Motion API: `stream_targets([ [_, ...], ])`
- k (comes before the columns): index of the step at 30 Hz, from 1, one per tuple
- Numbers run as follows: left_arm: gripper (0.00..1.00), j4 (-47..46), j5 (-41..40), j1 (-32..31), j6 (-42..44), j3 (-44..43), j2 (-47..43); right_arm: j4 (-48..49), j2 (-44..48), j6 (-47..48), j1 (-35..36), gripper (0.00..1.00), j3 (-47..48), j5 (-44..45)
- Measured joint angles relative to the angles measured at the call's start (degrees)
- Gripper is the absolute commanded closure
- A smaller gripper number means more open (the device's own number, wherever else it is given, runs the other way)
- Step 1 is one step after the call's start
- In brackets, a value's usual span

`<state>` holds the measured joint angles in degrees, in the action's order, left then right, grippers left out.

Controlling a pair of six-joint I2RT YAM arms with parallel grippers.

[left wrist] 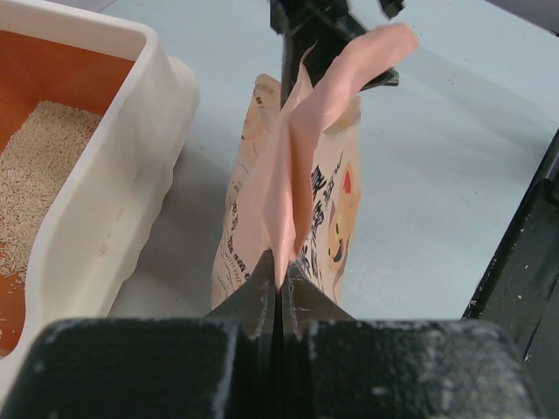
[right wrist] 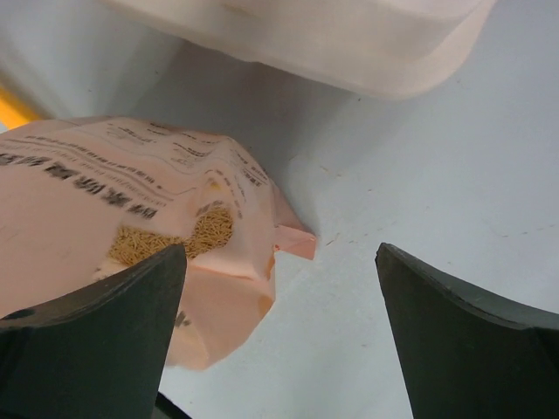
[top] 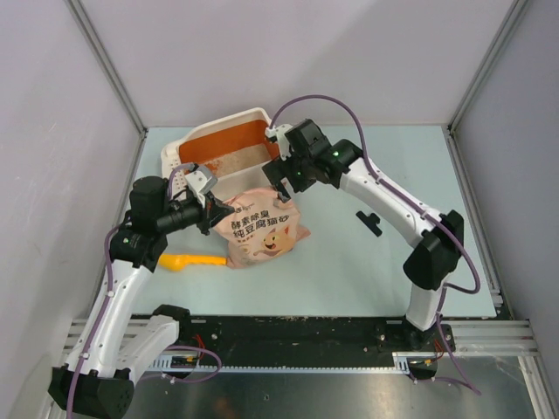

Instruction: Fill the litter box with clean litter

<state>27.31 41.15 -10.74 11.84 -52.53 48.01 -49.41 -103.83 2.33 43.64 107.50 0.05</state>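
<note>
The litter box [top: 251, 115] stands at the back left of the table, cream outside, orange inside. Pale beige clean litter [left wrist: 39, 166] lies thinly in it, and more shows through the bag's window [right wrist: 179, 237]. The pink-beige printed bag [top: 262, 229] stands in front of the box. My left gripper [left wrist: 281, 272] is shut on the bag's top edge, at its left side. My right gripper [right wrist: 279, 279] is open, above the bag's far right corner [right wrist: 293, 240], with nothing between its fingers.
A yellow-orange scoop [top: 194, 261] lies on the table left of the bag, near the left arm. A small black part [top: 369, 222] lies on the table to the right. The box's cream wall [left wrist: 113, 201] is close behind the bag.
</note>
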Motion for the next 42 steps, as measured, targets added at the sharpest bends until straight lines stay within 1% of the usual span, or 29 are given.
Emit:
stream_targets([
  [4, 1.00, -0.02, 0.00, 0.00, 0.00, 0.00, 0.00, 0.00, -3.67, -2.16, -1.99, 0.01, 0.00, -5.05],
  [7, 1.00, -0.02, -0.07, 0.00, 0.00, 0.00, 0.04, -0.15, -5.92, -2.67, -2.91, 0.00, 0.04, -10.21],
  [9, 1.00, -0.02, -0.07, 0.02, 0.00, 0.00, 0.04, -0.59, -6.75, -2.80, -3.13, 0.00, 0.11, -12.22],
  [11, 1.00, -0.02, -0.07, 0.02, -0.02, 0.00, 0.07, -1.20, -6.97, -2.82, -2.95, 0.01, 0.11, -12.28],
  [14, 1.00, -0.11, -0.02, 0.00, -0.11, 0.00, 0.09, -1.60, -6.88, -2.40, -1.11, 0.01, 0.11, -7.87],
  [17, 1.00, -0.13, 0.00, 0.00, -0.37, 0.04, 0.11, -1.66, -6.82, -0.09, 2.93, 0.00, 0.07, -1.11],
  [21, 1.00, -0.11, 0.31, 0.00, -0.46, 0.39, 0.04, -0.13, -4.74, 3.43, 6.25, 0.00, -3.19, 5.97],
  [25, 1.00, -0.24, 0.81, -0.07, -0.48, 0.44, -0.11, 1.68, -2.62, 6.56, 5.55, 0.00, -4.39, 10.60],
  [30, 1.00, -0.46, 0.79, -0.07, -0.52, 0.48, -0.22, 2.73, -0.72, 10.75, 2.21, 0.00, -3.91, 15.41],
  [33, 1.00, -1.18, 0.52, -0.07, -0.52, 0.74, -0.15, 2.56, -0.15, 12.09, 0.72, 0.00, -3.23, 16.26],
  [37, 1.00, -1.27, 0.57, -0.07, -0.83, 0.74, -0.07, 1.73, -0.09, 12.41, 0.74, 0.01, -1.29, 15.98],
  [42, 1.00, -1.46, 0.57, -0.07, -0.87, 0.74, 0.04, 0.15, -0.09, 10.73, 1.51, 0.01, 3.52, 12.68],
])
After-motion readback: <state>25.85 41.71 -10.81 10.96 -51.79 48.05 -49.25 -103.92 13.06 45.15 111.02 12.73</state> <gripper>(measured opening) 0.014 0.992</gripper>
